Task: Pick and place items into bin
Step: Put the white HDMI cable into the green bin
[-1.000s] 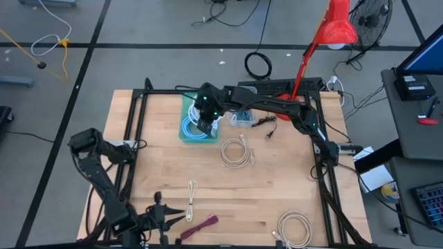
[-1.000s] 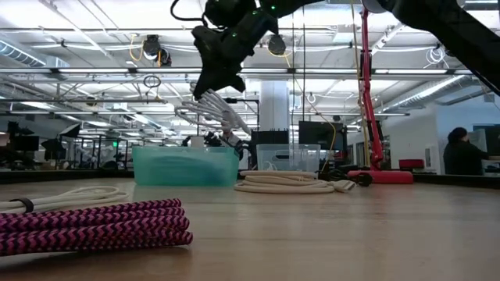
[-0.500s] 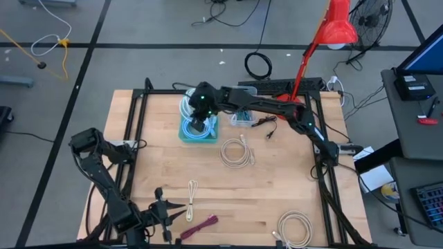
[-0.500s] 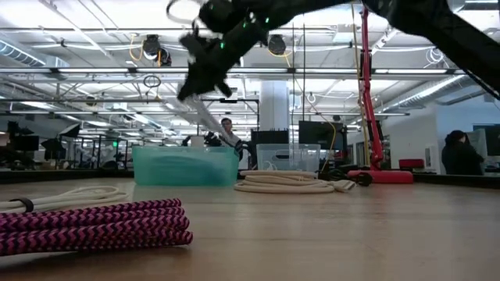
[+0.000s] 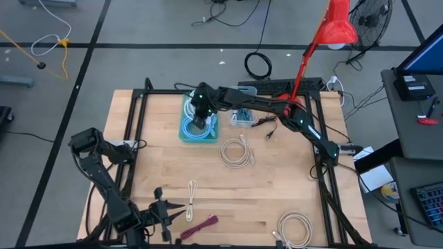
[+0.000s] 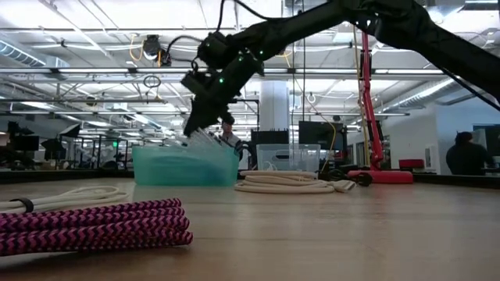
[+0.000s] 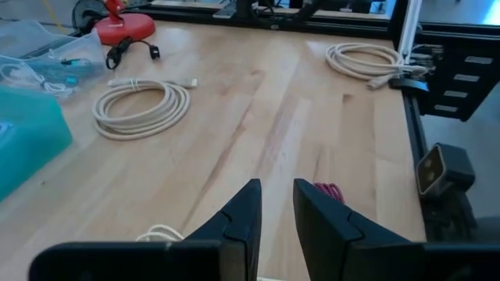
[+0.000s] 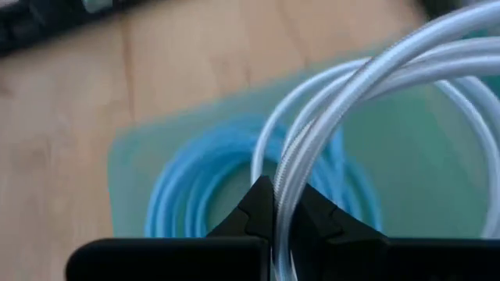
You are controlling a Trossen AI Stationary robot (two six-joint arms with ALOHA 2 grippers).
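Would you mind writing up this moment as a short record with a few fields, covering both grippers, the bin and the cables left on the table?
right gripper: shut on the white cable, lowering it over the teal bin
bin contents: light blue cable coiled inside
left gripper: idle at the table's near left corner, holding nothing, jaws slightly apart
cables on the table: beige coil at centre, cream cord, maroon cord, white coil at the near right
status: white cable not yet released

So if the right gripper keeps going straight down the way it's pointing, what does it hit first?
Probably the light blue coil already lying in the teal bin. The right gripper, jaws shut on the white cable, points down into it; depth is hard to judge.
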